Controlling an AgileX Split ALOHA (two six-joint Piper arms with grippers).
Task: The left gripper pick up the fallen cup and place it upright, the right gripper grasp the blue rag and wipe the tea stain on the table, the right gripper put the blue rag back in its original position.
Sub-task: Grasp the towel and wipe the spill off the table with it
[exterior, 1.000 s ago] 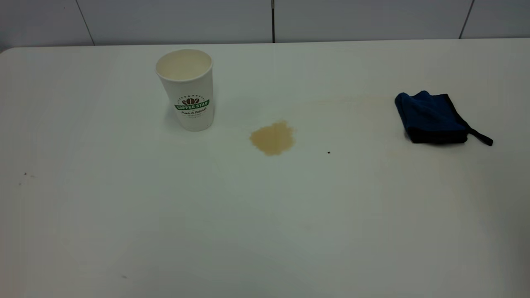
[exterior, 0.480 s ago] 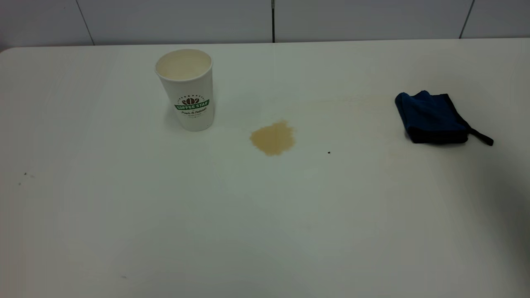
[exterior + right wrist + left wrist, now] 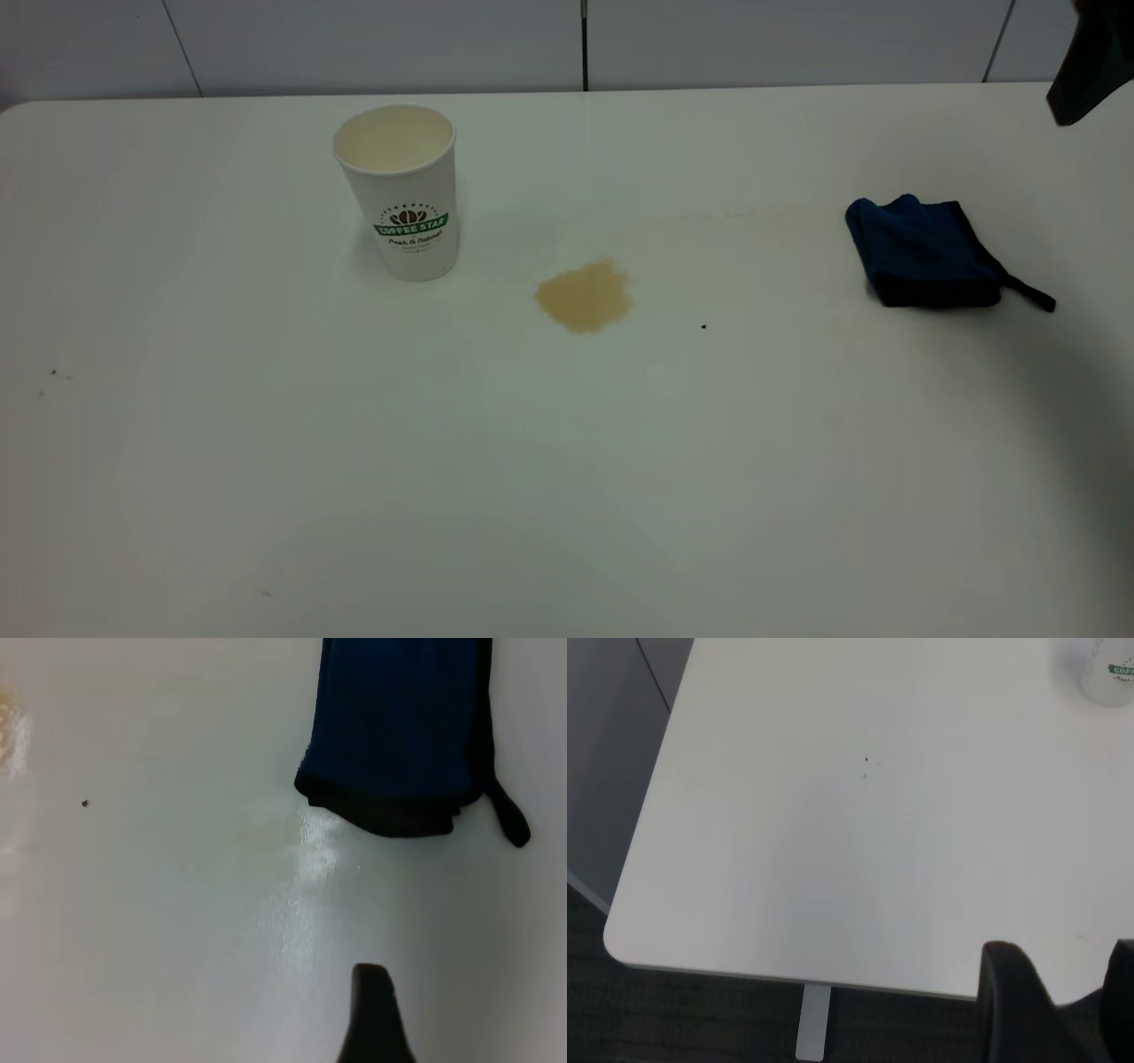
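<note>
The paper cup (image 3: pixel 403 190) stands upright on the white table (image 3: pixel 567 461), toward the far left, its open mouth up and the green "COFFEE STAR" banner facing the exterior camera. To its right and a little nearer the camera lies the tea stain (image 3: pixel 584 296), a tan blotch, apart from the cup's base. A tiny black speck (image 3: pixel 703 327) sits on the tabletop further right. The blue rag (image 3: pixel 926 252) lies folded well to the right of the stain, its black loop strap trailing off toward the right edge.

The right gripper (image 3: pixel 1094 62) shows only as a dark shape in the upper right corner of the exterior view, above and beyond the rag, touching nothing. In its wrist view a single dark finger (image 3: pixel 374 1014) appears over bare table, near the rag (image 3: pixel 403 731) but clear of it; whether its fingers are spread or closed I cannot tell.

The left gripper (image 3: pixel 1063 1005) hangs over the table's near left corner, far from the cup (image 3: pixel 1109 673). Two dark fingers show with a plain gap between them, a little under half open, and probably something held.
</note>
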